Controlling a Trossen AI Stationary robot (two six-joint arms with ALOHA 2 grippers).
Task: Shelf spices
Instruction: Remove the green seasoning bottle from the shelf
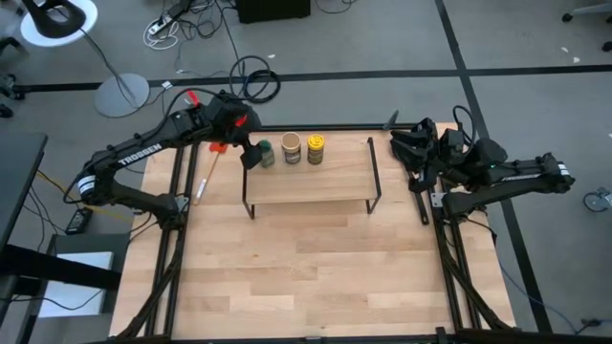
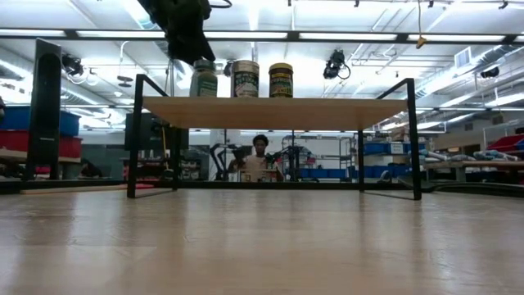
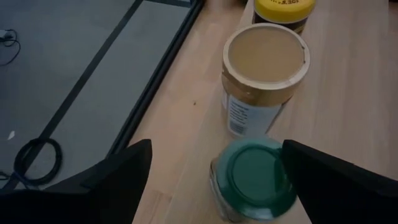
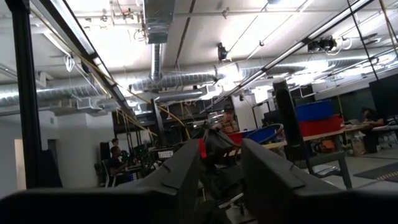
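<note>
Three spice jars stand upright in a row on the far left part of the shelf (image 1: 316, 186): green-lidded (image 1: 266, 153), tan-lidded (image 1: 291, 148) and yellow-lidded (image 1: 315, 148). The low view shows them on the board (image 2: 270, 111). My left gripper (image 1: 251, 155) hovers open just above the green-lidded jar (image 3: 255, 177), its fingers (image 3: 118, 180) standing apart on either side of the lid and touching nothing. In the low view it (image 2: 187, 45) is above and slightly left of that jar (image 2: 203, 78). My right gripper (image 1: 416, 143) waits folded at the table's right edge, fingers slightly apart (image 4: 221, 146).
A red-headed spatula (image 1: 212, 162) lies on the table left of the shelf, under my left arm. The shelf's right half (image 1: 349, 177) is bare board. The tabletop's near part (image 1: 316, 268) spreads out in front. A person (image 2: 260, 156) sits in the room beyond.
</note>
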